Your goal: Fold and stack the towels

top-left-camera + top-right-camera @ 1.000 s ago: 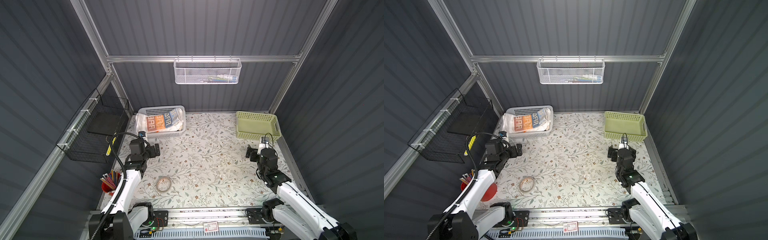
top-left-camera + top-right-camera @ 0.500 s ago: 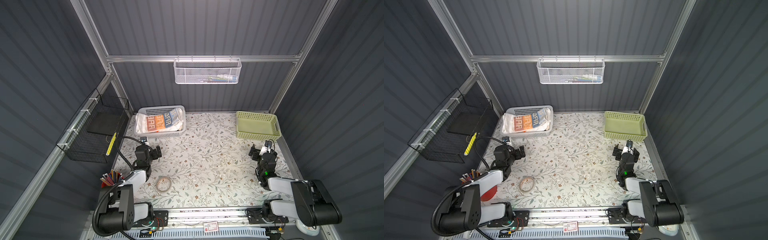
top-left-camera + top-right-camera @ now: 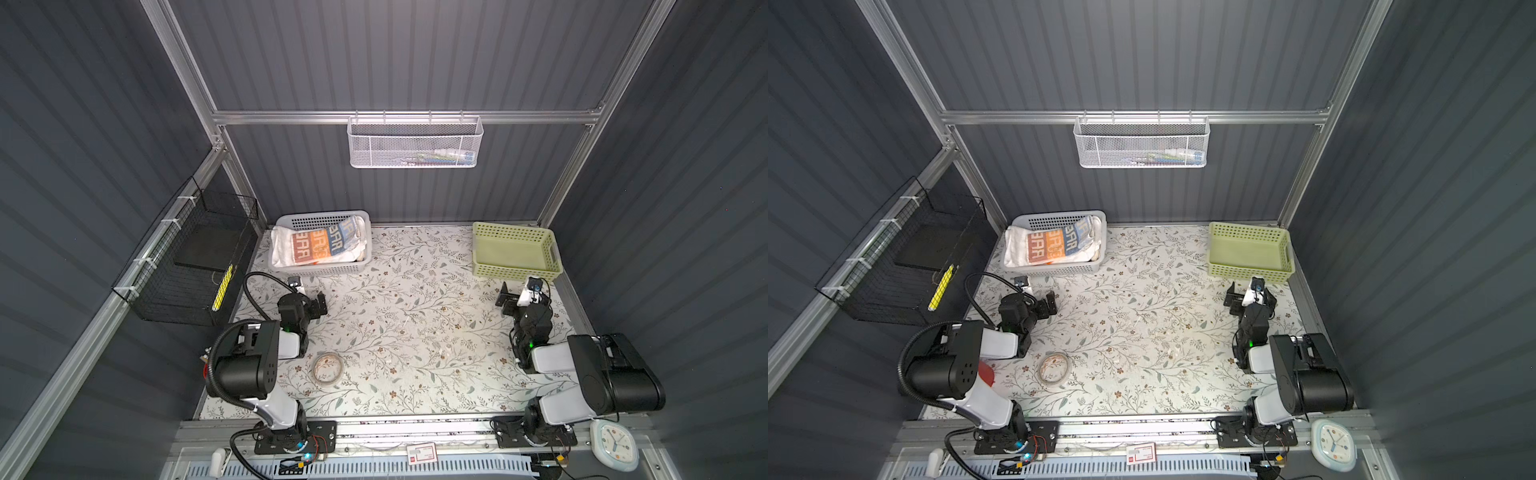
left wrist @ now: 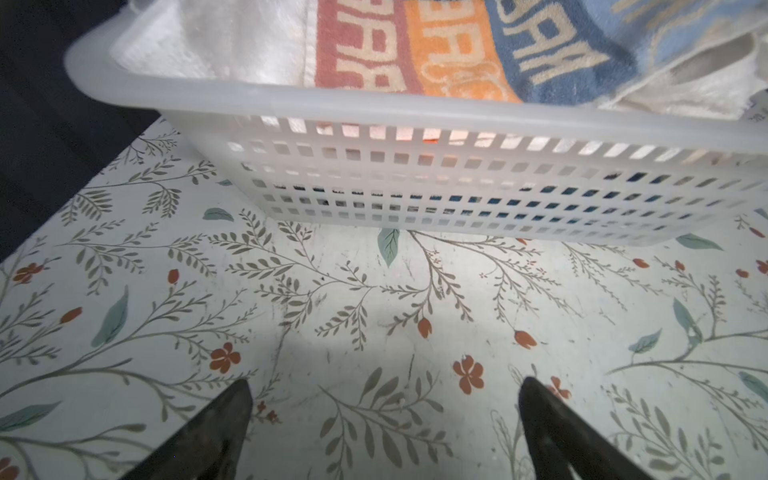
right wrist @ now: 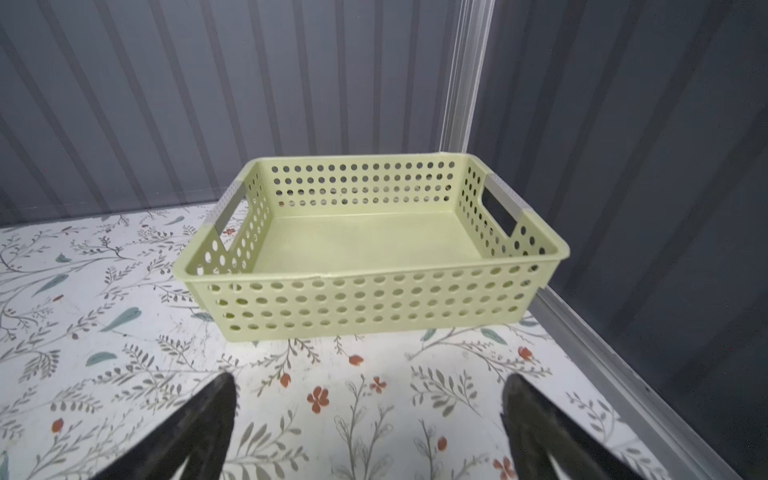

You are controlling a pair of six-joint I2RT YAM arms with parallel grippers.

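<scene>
The towels lie crumpled in a white plastic basket point(image 3: 320, 270) at the back left. On top is one with orange and blue lettered blocks point(image 3: 320, 245) point(image 4: 449, 50), and a plain white one point(image 3: 280, 245) point(image 4: 232, 45) lies beside it. Blue cloth shows through the basket's lower holes in the left wrist view. My left gripper point(image 3: 307, 293) point(image 4: 384, 384) is open and empty, low over the table just in front of that basket. My right gripper point(image 3: 519, 297) point(image 5: 370, 378) is open and empty in front of an empty green basket point(image 3: 515, 270) point(image 5: 374, 303) at the back right.
A roll of clear tape point(image 3: 327, 368) lies on the floral tabletop near the left arm's base. A black wire basket point(image 3: 187, 266) hangs on the left wall and a white mesh basket point(image 3: 415, 141) on the back wall. A red cup point(image 3: 986, 372) stands at the table's left edge.
Both arms have folded back and down toward their bases. Each gripper now sits low in front of its basket. Both grippers stay open.
</scene>
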